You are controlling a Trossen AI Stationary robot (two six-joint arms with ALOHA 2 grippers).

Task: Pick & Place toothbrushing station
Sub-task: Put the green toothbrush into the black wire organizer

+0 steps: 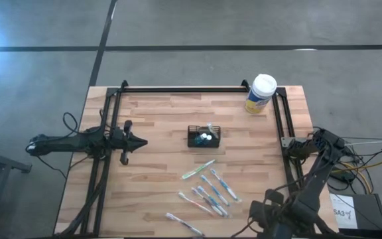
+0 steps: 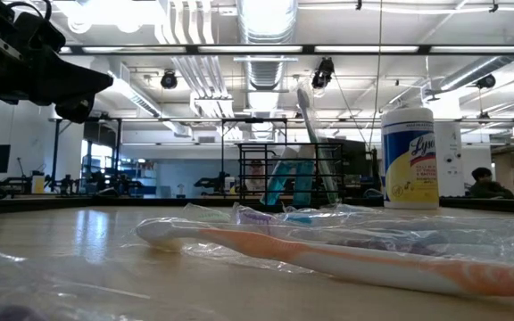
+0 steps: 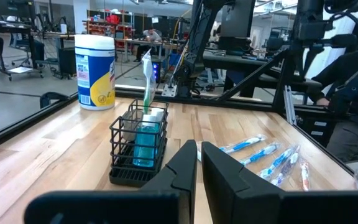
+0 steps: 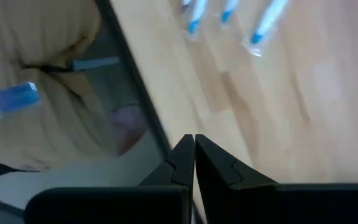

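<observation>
High view: the caddy stands at frame center, my left gripper empty to its left, toothbrushes scattered below, and a canister at upper right. Left wrist view: my fingers are clenched together, clear of the caddy. Right wrist view: my right gripper is clenched too, over the table edge.
</observation>
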